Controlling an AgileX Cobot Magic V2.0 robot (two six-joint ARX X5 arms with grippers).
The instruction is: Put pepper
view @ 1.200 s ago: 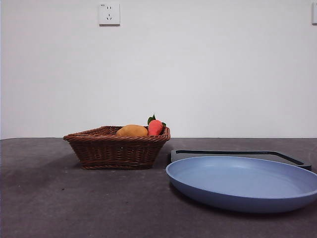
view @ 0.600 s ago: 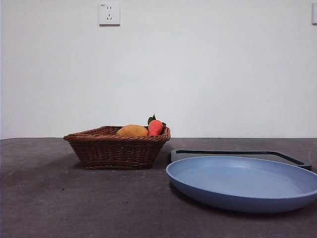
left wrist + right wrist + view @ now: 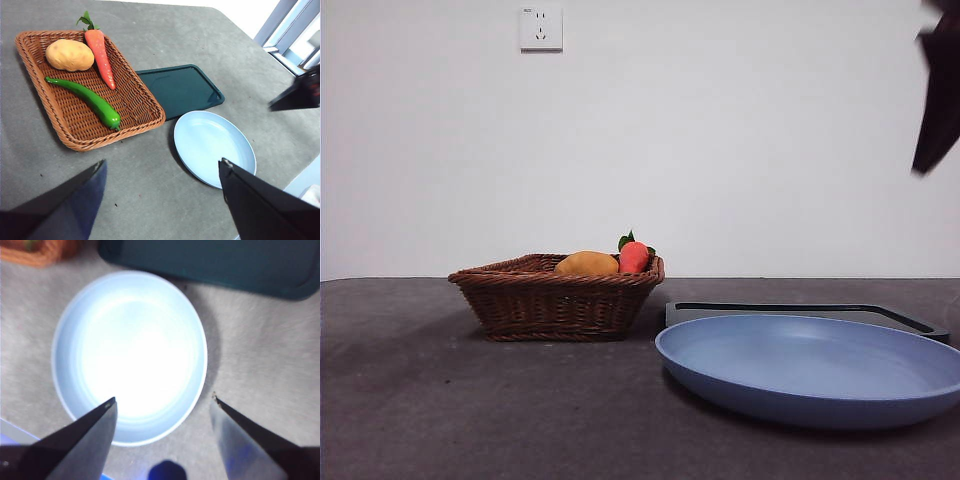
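The dark green pepper [image 3: 90, 100] lies in the brown wicker basket [image 3: 30, 75], between the potato and the basket's near rim. In the front view the basket [image 3: 555, 300] hides it below the rim. The blue plate [image 3: 215, 147] stands empty to the right of the basket, also in the front view [image 3: 810, 370]. My left gripper [image 3: 162, 162] is open and empty, high above the table, apart from the basket. My right gripper [image 3: 163, 397] is open and empty, above the blue plate [image 3: 130, 340]. It shows as a black tip [image 3: 940, 90] at the top right.
A red carrot [image 3: 100, 50] and a yellow-orange potato [image 3: 70, 54] lie in the basket beside the pepper. A dark green tray [image 3: 180, 90] lies behind the plate, next to the basket. A wall socket [image 3: 541, 28] is on the back wall.
A black arm tip has come into the front view at the top right corner. Basket, plate and tray have not moved.
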